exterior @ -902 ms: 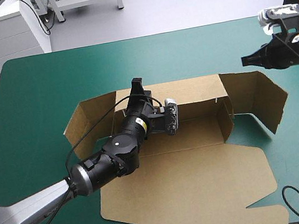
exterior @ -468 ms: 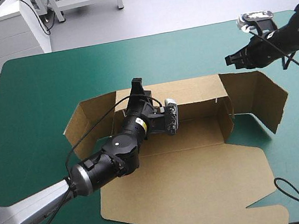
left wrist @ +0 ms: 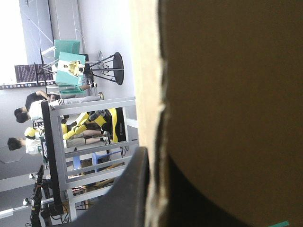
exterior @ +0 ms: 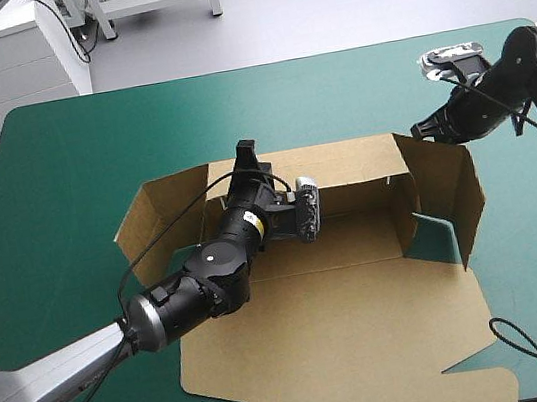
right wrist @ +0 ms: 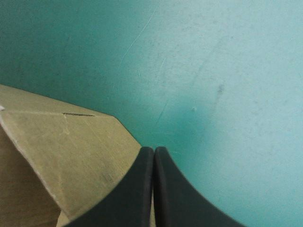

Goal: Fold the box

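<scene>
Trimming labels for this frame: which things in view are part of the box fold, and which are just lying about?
In the job:
- the brown box, its back wall raised
- the left tool, shut on that wall
- the right tool, shut, at the box's raised right flap

Just there:
- the teal-green table cover, only the surface underneath

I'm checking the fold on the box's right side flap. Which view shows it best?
High view: the whole flap shows, tilted up, the right end effector at its far edge. Right wrist view catches only a corner; left wrist view shows other board.
</scene>
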Motion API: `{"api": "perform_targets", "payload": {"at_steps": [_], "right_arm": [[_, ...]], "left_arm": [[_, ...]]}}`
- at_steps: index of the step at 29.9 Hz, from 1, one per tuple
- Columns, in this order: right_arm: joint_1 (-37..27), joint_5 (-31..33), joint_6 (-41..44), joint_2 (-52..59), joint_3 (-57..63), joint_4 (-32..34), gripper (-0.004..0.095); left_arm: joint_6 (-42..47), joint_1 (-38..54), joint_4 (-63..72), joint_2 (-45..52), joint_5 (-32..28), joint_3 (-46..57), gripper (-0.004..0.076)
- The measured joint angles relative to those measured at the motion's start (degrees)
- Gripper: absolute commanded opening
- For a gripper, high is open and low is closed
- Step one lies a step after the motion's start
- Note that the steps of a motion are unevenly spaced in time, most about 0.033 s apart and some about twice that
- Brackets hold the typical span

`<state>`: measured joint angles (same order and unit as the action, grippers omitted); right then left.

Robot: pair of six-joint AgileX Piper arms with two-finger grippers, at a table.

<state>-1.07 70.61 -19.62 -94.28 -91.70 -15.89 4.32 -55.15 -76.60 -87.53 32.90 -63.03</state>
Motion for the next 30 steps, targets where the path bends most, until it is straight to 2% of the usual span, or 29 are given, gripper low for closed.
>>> {"api": "perform_targets", "payload": {"at_steps": [6, 9, 13, 21, 27, 30], "right_arm": [[0.0, -0.2, -1.6, 4.1, 6.9, -1.7, -0.0018], [0.0, -2.2, -2.1, 7.2, 11.2, -2.4, -0.0019], [0.0, -7.3, -4.4, 11.6, 18.5, -5.4, -0.0019], [0.0, -20.0, -14.5, 18.1, 31.1, -18.4, -0.0019], [0.0, -29.5, -25.2, 22.0, 39.9, -25.6, -0.0018], [0.0, -32.2, -31.5, 22.6, 42.4, -28.2, -0.0017]], "left_arm": [[0.0, 0.0, 0.0, 0.0, 0.0, 0.0, -0.0008], [0.0, 0.0, 0.0, 0.0, 0.0, 0.0, -0.0008], [0.0, 0.0, 0.0, -0.1, 0.1, 0.0, -0.0008], [0.0, 0.0, -1.0, -1.7, 0.8, -0.1, -0.0008], [0.0, 0.0, -2.0, -2.5, 1.3, -0.2, -0.0008], [0.0, 0.0, -2.0, -2.5, 1.4, -0.2, -0.0008]]}}
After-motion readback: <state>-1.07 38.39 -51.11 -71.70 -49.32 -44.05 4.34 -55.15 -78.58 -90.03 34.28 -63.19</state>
